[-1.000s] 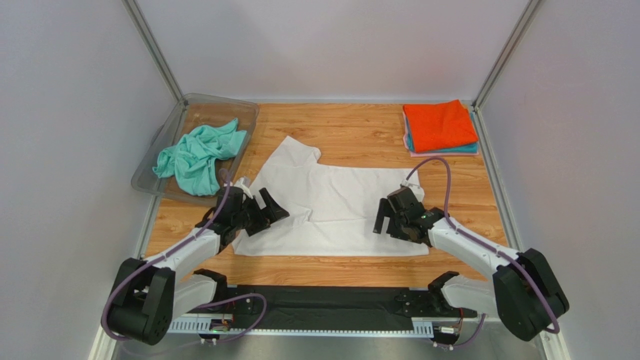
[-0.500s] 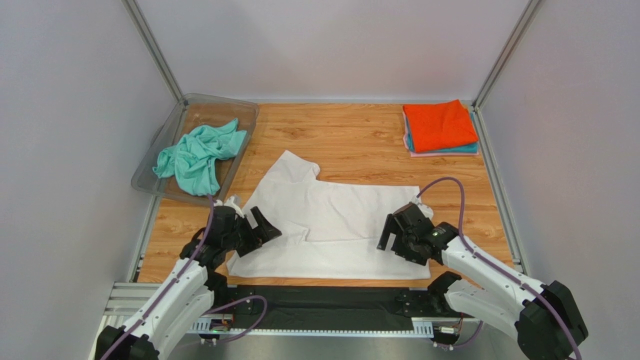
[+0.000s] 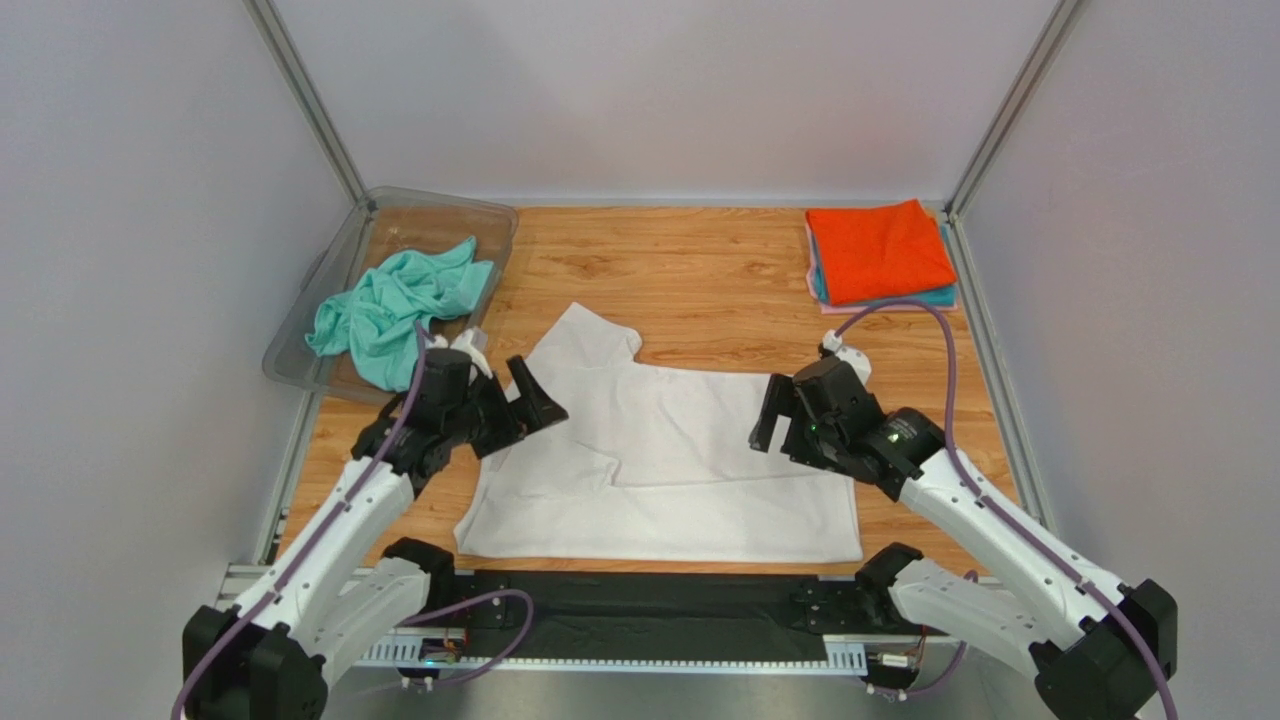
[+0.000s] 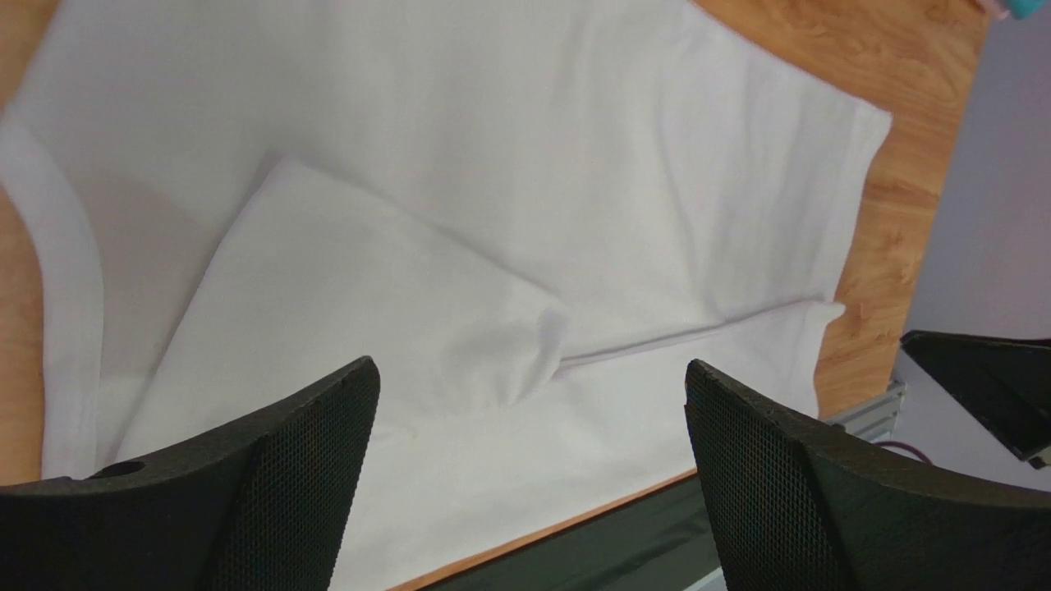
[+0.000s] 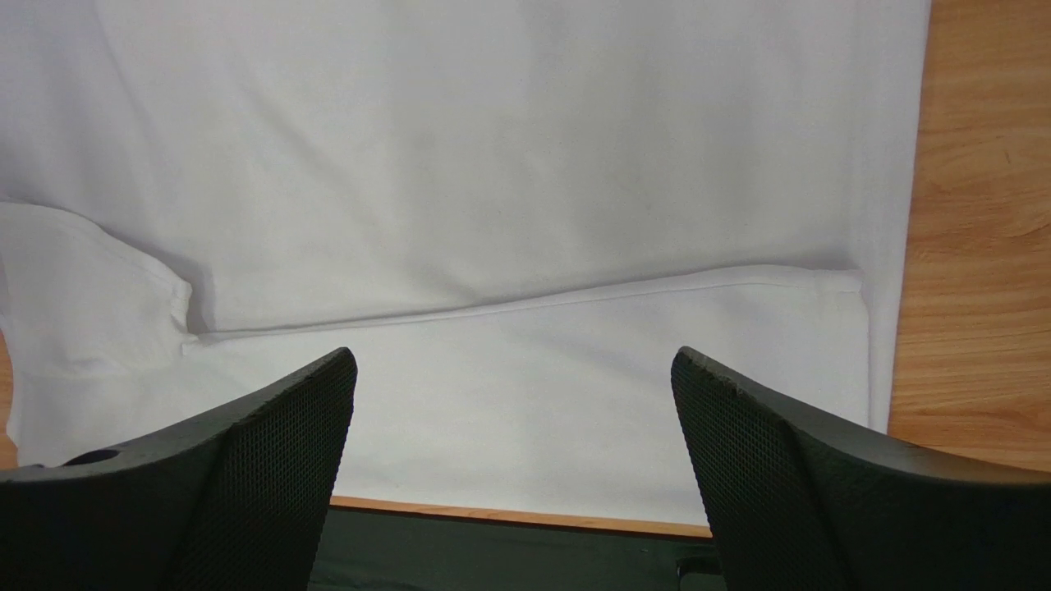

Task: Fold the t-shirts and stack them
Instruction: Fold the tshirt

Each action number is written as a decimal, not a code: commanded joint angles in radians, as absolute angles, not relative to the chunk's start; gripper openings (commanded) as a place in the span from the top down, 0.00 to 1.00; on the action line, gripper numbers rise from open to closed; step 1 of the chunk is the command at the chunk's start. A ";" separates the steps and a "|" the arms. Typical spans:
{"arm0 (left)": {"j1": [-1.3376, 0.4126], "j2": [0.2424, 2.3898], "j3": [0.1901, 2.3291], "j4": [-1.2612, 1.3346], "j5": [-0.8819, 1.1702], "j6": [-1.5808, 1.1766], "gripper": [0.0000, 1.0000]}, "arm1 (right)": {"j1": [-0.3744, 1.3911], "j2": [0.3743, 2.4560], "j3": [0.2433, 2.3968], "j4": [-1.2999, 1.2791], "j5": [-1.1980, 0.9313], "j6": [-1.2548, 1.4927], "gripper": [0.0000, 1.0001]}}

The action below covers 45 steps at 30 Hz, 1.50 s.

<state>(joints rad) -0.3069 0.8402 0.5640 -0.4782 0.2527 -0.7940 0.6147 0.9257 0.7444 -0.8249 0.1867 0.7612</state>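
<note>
The white t-shirt lies spread in the middle of the bench, a fold running along its near part; the left fingers and right fingers hang over its two ends, both pairs spread wide, holding nothing; a mint t-shirt sits crumpled in the clear tray; an orange t-shirt tops the folded pile at the far right corner.

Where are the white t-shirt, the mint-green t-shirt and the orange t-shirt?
white t-shirt (image 3: 676, 450), top external view, middle of its spread body.
mint-green t-shirt (image 3: 394, 308), top external view, centre of the crumpled heap.
orange t-shirt (image 3: 879, 251), top external view, middle of its folded top face.
</note>
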 commanded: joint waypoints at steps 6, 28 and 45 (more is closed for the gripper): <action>-0.307 1.347 1.010 -0.457 0.130 -0.631 0.00 | 0.588 0.971 0.831 -0.818 0.285 0.680 0.00; -0.305 2.418 2.183 -0.914 -0.152 -0.425 0.11 | 0.514 0.973 0.693 -0.767 0.199 0.649 0.00; -0.334 2.399 2.045 -0.874 -0.098 -0.453 0.68 | 0.511 0.992 0.664 -0.746 0.186 0.653 0.00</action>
